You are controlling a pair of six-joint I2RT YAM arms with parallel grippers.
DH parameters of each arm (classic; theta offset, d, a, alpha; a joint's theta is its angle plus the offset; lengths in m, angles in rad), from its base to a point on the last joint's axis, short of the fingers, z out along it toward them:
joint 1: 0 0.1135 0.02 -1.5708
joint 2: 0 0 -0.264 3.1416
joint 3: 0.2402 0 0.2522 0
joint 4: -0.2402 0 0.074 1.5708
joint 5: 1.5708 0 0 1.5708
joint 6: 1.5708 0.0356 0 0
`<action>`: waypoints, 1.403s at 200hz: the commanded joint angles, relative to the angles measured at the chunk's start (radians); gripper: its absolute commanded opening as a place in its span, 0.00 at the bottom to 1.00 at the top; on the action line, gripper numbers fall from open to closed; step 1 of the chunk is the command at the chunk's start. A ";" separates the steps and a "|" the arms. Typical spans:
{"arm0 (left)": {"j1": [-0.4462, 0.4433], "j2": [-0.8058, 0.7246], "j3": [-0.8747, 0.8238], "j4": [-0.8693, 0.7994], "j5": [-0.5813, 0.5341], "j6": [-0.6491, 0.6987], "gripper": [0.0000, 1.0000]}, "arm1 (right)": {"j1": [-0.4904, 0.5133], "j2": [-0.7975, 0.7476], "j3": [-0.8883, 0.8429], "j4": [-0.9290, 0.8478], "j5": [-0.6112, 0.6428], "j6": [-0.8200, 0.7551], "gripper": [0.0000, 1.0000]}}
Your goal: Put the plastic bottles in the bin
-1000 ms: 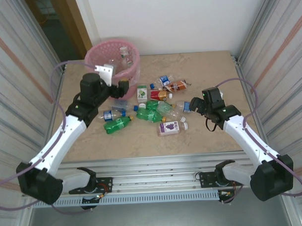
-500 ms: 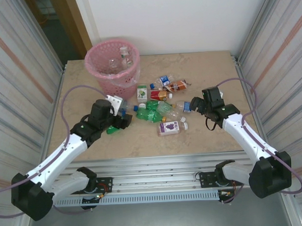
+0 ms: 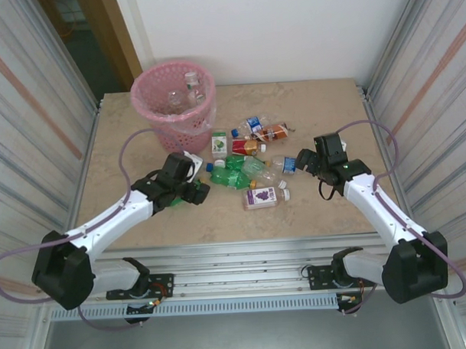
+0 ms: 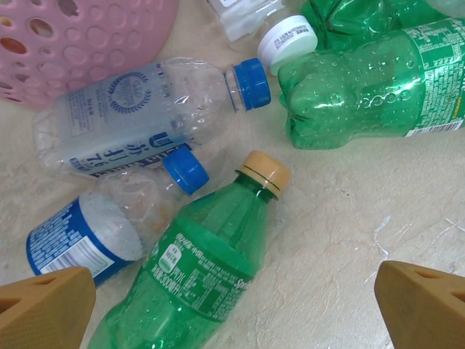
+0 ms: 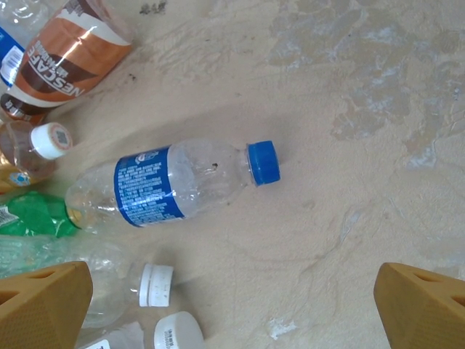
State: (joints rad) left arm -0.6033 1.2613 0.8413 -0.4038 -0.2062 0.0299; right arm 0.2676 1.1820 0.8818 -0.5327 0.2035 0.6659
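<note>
Holding the left fingers [image 4: 45, 309] spread wide, gripping nothing. Hanging low over a green bottle [image 4: 196, 276] with a tan cap, flat on the pale surface [image 4: 341, 218]. Seeing just beside it a small clear bottle [image 4: 83, 240] with a blue label and blue cap, and above that a bigger clear bottle [image 4: 138, 120] with a pale label and blue cap. Finding a fat crushed green bottle [image 4: 370, 80] off to the right, a white cap [image 4: 288, 42] just beside it, and the pink bin [image 4: 87, 36] close by in the top left corner.

Holding the right fingers [image 5: 43, 298] wide open too, empty. Hanging over a blue-capped bottle [image 5: 171, 187] with a blue label, cap end on bare surface. Seeing a brown bottle [image 5: 65, 54] past it, at the top left.

Looking from above: bin at the far left of the surface with a few clear bottles [image 3: 188, 88] inside, the rest of the bottles [image 3: 244, 162] in a loose heap between the two arms, near the middle.
</note>
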 commanded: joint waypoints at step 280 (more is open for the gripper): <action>-0.015 0.363 0.187 -0.264 -0.078 -0.072 0.85 | -0.028 0.056 0.011 0.003 -0.050 -0.019 0.98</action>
State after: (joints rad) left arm -0.6212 1.5948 1.0218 -0.6315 -0.3080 -0.0269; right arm 0.2462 1.2377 0.8883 -0.5266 0.1562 0.6613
